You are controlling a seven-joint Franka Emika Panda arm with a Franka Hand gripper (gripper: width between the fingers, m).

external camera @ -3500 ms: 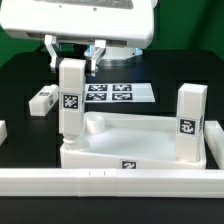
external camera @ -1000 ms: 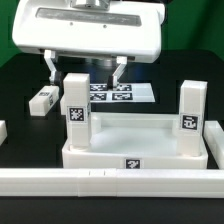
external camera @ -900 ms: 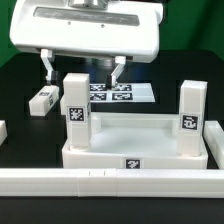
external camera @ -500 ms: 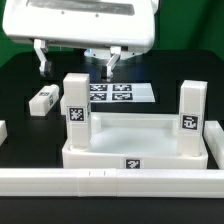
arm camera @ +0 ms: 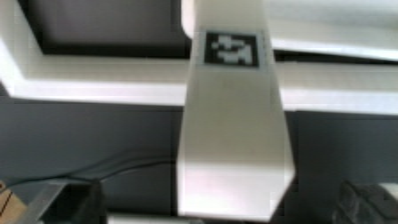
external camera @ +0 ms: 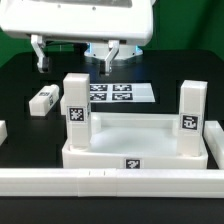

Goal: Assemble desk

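My gripper (external camera: 75,57) hung spread wide and empty over the upright leg (external camera: 74,115), one finger to either side. I judged that leg seated in its corner socket of the desk top (external camera: 160,155). A second leg (external camera: 190,118) stood at the other front corner. The top lay along the rail (external camera: 100,182), probably for bracing. A loose leg (external camera: 43,100) lay on open table near the marker board (external camera: 112,93), with room to reach it.

White boxy wrist housing (external camera: 80,20), claw (external camera: 75,62) with two slim white fingers (external camera: 40,52), dark inner pads
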